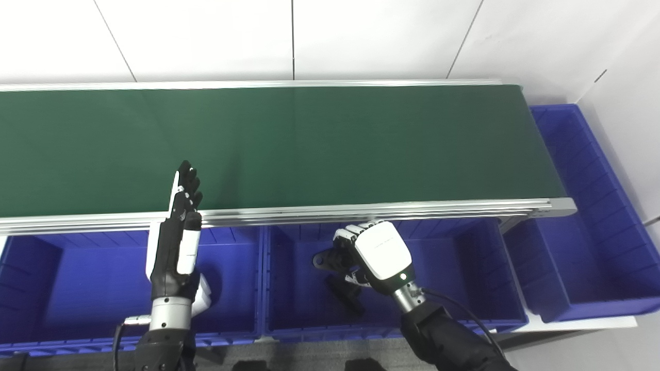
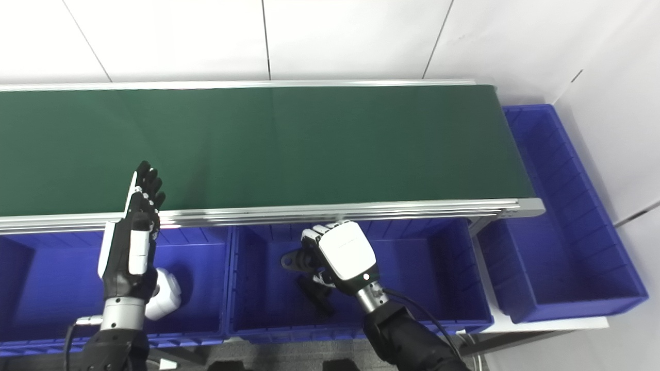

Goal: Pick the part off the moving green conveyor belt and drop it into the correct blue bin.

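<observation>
The green conveyor belt [image 1: 309,139] runs across the view and carries nothing. My right hand [image 1: 374,252] is shut on a black part [image 1: 325,259] and holds it over the middle blue bin [image 1: 454,268]. Another black part [image 1: 345,293] lies on that bin's floor under the hand. My left hand [image 1: 178,242] is open, fingers straight and pointing up, above the left blue bin [image 1: 77,278] at the belt's near rail. A white part [image 2: 164,299] lies in the left bin beside the left wrist.
A large blue bin [image 1: 593,216] stands at the right end of the belt. The aluminium belt rail [image 1: 361,210] runs just behind the front bins. White wall panels rise behind the belt.
</observation>
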